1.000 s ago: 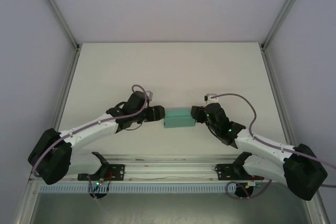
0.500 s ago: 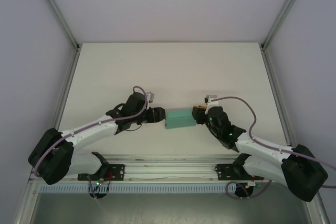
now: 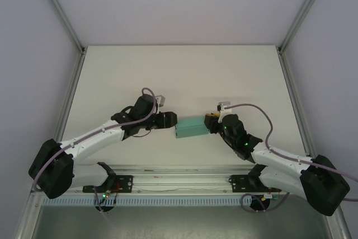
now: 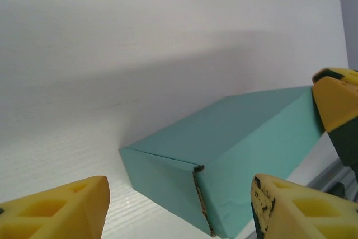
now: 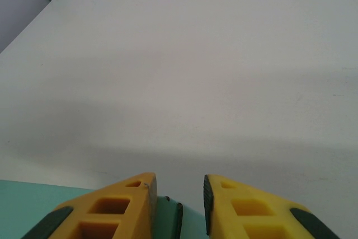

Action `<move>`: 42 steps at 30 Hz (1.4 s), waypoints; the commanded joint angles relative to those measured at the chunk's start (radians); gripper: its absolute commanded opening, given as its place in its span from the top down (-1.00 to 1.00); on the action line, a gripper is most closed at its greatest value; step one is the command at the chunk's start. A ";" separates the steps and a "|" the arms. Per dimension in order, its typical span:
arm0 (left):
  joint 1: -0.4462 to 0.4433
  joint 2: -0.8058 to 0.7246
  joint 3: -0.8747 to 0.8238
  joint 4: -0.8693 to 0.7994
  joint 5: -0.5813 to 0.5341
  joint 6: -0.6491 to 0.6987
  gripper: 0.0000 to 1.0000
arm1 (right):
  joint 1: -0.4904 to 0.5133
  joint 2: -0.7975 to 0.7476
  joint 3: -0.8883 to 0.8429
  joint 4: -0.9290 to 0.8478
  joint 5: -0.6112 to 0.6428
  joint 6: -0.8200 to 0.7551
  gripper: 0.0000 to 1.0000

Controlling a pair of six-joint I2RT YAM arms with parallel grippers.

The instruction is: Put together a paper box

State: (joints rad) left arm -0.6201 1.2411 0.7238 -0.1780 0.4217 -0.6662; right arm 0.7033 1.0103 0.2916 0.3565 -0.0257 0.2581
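Note:
The paper box (image 3: pixel 191 128) is a closed teal-green rectangular box lying slightly askew on the white table, between the two arms. My left gripper (image 3: pixel 172 120) stands open at its left end. In the left wrist view the yellow fingers straddle the box's (image 4: pixel 240 138) near corner (image 4: pixel 179 194) without pressing it. My right gripper (image 3: pixel 211 122) is at the box's right end. In the right wrist view the jaws (image 5: pixel 179 182) are narrow, with the box's teal edge (image 5: pixel 168 219) pinched between the pads. One right fingertip (image 4: pixel 335 96) shows at the box's far end.
The white table (image 3: pixel 179 71) is walled by grey panels and aluminium posts (image 3: pixel 60 12) at the back corners. A metal rail (image 3: pixel 179 176) with both arm bases runs along the near edge. Open tabletop lies behind the box.
My right gripper has narrowed onto the box's right end. The box has turned slightly, its left end swinging towards the near edge. The left gripper has shifted a little.

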 commanded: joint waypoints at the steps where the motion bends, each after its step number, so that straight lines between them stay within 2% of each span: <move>1: -0.003 0.013 -0.036 0.079 0.079 -0.019 -0.34 | 0.001 0.038 -0.038 -0.177 -0.004 0.000 0.43; 8: -0.003 0.100 -0.117 0.151 0.113 -0.039 -0.13 | 0.001 0.080 -0.052 -0.144 0.008 0.031 0.43; 13: -0.003 0.155 -0.160 0.211 0.124 -0.058 0.20 | 0.001 0.093 -0.077 -0.092 -0.007 0.052 0.45; 17: -0.003 0.175 -0.211 0.272 0.128 -0.069 0.32 | 0.001 0.115 -0.098 -0.056 -0.022 0.050 0.62; 19: -0.003 0.183 -0.235 0.294 0.122 -0.055 0.51 | 0.001 0.125 -0.106 -0.038 -0.038 0.052 0.65; 21: -0.003 0.193 -0.258 0.317 0.121 -0.041 0.68 | 0.001 0.132 -0.115 -0.021 -0.046 0.048 0.77; 23: -0.003 0.200 -0.281 0.355 0.125 -0.023 0.74 | 0.002 0.135 -0.128 0.007 -0.056 0.032 0.90; 27: -0.003 0.214 -0.308 0.406 0.107 0.001 0.87 | 0.002 0.137 -0.159 0.081 -0.067 0.014 1.00; 36: -0.003 0.231 -0.285 0.382 0.096 0.026 0.88 | 0.012 0.127 -0.185 0.162 -0.073 -0.052 1.00; 39: -0.003 0.220 -0.249 0.334 0.095 0.041 0.75 | 0.012 0.092 -0.142 0.083 -0.068 -0.065 0.99; 42: -0.003 0.194 -0.214 0.283 0.092 0.053 0.48 | 0.012 0.028 -0.085 -0.037 -0.047 -0.071 0.79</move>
State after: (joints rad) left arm -0.6132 1.3876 0.5224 0.3698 0.5911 -0.6739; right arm 0.6846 1.0485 0.2005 0.6041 0.0231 0.2291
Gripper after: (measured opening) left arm 0.233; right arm 0.097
